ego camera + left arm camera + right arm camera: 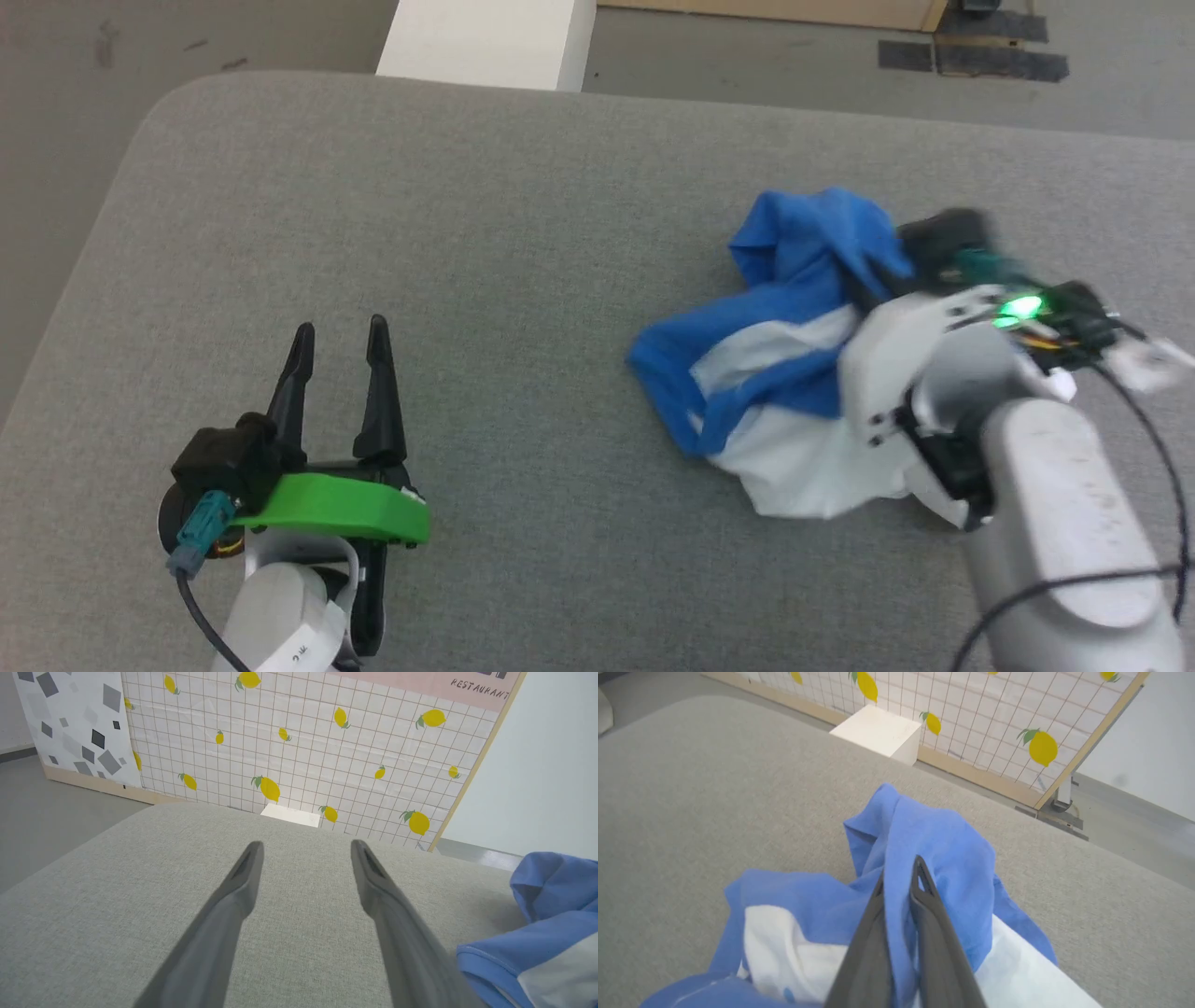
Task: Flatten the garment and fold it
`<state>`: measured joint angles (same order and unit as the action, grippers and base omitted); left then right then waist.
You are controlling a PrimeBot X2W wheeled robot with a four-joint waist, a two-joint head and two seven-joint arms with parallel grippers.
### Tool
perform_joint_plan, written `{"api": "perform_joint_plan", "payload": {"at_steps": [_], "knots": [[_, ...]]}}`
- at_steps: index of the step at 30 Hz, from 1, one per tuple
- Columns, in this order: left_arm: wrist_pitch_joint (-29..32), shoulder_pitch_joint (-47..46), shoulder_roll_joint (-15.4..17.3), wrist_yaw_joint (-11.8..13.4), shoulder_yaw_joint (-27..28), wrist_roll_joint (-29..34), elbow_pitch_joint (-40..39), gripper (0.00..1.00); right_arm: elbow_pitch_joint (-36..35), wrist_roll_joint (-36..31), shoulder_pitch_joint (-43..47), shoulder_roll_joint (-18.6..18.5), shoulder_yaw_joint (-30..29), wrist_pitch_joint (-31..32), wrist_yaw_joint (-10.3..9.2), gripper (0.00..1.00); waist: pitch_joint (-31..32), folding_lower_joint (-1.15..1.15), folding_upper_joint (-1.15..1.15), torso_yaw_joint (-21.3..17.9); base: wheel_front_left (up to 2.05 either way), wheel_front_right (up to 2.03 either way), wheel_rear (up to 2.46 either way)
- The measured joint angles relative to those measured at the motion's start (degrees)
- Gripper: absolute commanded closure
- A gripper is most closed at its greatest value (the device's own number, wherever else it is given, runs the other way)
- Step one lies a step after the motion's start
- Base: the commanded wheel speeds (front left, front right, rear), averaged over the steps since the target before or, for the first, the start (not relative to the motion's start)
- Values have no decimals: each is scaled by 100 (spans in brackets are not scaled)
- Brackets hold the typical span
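Currently shirt [775, 345] sits crumpled, blue and white, on the right of the grey pad [467, 233]. One blue fold is pinched tight in the right gripper [899, 873]; left gripper [340, 329] spread wide, empty.

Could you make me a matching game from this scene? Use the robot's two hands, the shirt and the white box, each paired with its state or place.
Things:
1. left hand
2. right hand
3. shirt
4. white box

States or places:
A. crumpled in a heap
B. closed, pinching fabric
C. beyond the far edge of the grey surface
D. open, holding nothing

Pairs: 1-D, 2-B, 3-A, 4-C
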<state>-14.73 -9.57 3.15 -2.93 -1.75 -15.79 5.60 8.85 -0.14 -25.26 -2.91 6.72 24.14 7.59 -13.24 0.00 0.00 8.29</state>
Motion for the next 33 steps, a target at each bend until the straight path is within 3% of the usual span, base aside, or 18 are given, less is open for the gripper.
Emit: {"api": "perform_joint_plan", "payload": {"at_steps": [6,11,12,14,17,19,23,26,33], "knots": [[0,109,-5,-4,11,32,23,0,-1083,522,876,7,-1525,-1038,0,100,305,0,0,-225,0,0,0],[0,240,-9,-33,5,65,74,0,-1087,755,1957,0,-2662,-894,-1,100,504,0,0,-457,0,0,0],[0,255,-10,-45,7,68,86,0,-936,791,2167,-3,-2840,-630,-1,93,546,0,0,-501,0,0,0],[0,273,-10,-56,23,68,104,0,-735,815,2553,-7,-2994,-157,-3,0,614,0,0,-578,0,0,0],[0,284,-12,-63,30,69,113,0,-916,800,2737,10,-3126,-220,-3,0,695,0,0,-689,0,0,0],[0,313,-13,-65,40,70,123,0,-1277,804,2696,-2,-3005,-627,-3,0,744,0,0,-749,0,0,0],[0,339,-13,-112,25,75,158,0,-1722,978,2675,-8,-2180,-979,-2,0,810,0,0,-782,0,0,0],[0,341,-14,-132,-19,76,191,0,-1800,1178,2798,8,-1818,-573,-2,0,829,0,0,-730,0,0,0],[0,341,-14,-156,-52,76,189,0,-1800,1183,3261,5,-1763,641,-2,0,802,0,0,-601,0,0,0]]}}
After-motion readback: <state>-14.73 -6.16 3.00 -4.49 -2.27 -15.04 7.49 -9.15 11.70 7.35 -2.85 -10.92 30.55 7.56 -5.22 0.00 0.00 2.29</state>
